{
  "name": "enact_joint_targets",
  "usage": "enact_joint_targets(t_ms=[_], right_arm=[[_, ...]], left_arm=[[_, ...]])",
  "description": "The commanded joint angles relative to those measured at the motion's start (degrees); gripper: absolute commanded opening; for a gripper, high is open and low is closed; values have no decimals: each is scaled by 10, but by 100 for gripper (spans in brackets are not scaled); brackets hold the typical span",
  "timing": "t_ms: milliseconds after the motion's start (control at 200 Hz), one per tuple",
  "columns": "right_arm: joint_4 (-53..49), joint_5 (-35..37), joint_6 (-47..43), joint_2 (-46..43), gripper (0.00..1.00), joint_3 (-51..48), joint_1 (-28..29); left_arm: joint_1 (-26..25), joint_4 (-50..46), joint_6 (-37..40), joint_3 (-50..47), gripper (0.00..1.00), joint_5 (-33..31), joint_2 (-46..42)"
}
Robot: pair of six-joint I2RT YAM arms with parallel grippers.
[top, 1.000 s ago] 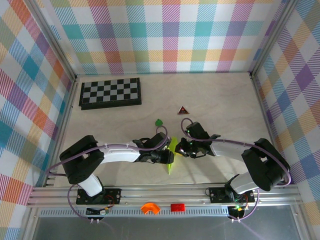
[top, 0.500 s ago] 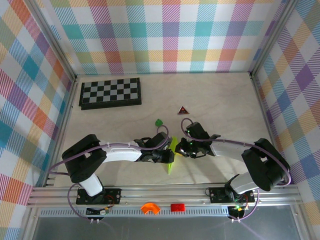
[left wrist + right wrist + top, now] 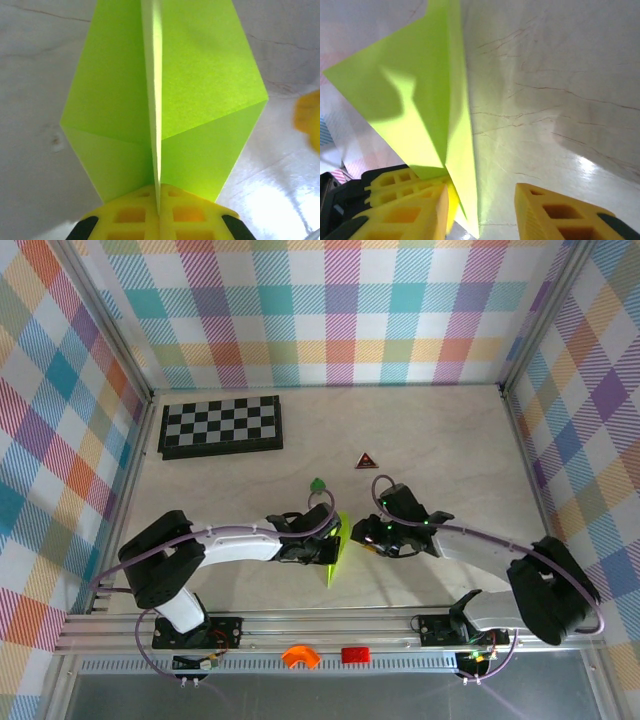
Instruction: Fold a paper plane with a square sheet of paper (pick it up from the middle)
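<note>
Folding looks finished: left end effector [image 3: 159,202] pinches the paper plane [image 3: 200,90] at its centre fold; right end effector [image 3: 480,195] stands parted, empty, beside it.

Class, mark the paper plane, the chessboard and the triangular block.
paper plane [image 3: 200,90]: left wrist view, wing face beside the crease.
chessboard [image 3: 221,426]: top view, centre.
triangular block [image 3: 367,461]: top view, centre.
</note>
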Motion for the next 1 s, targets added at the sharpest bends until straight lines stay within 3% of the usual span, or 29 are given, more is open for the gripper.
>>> enact_joint_targets(t_ms=[0, 185, 450, 760, 995], right_arm=[[-42, 26, -2, -35, 44, -23, -14], [-41, 29, 11, -79, 46, -58, -29], [-43, 34, 20, -114, 47, -84, -34], [-40, 31, 18, -118, 48, -90, -41], [-36, 27, 16, -111, 48, -91, -43]], left_arm=[[-6, -116, 10, 28, 5, -61, -21], [-7, -175, 16, 65, 6, -86, 1], [-7, -188, 14, 86, 7, -91, 26], [-8, -188, 0, 86, 7, -90, 46], [-9, -192, -3, 90, 14, -93, 54]])
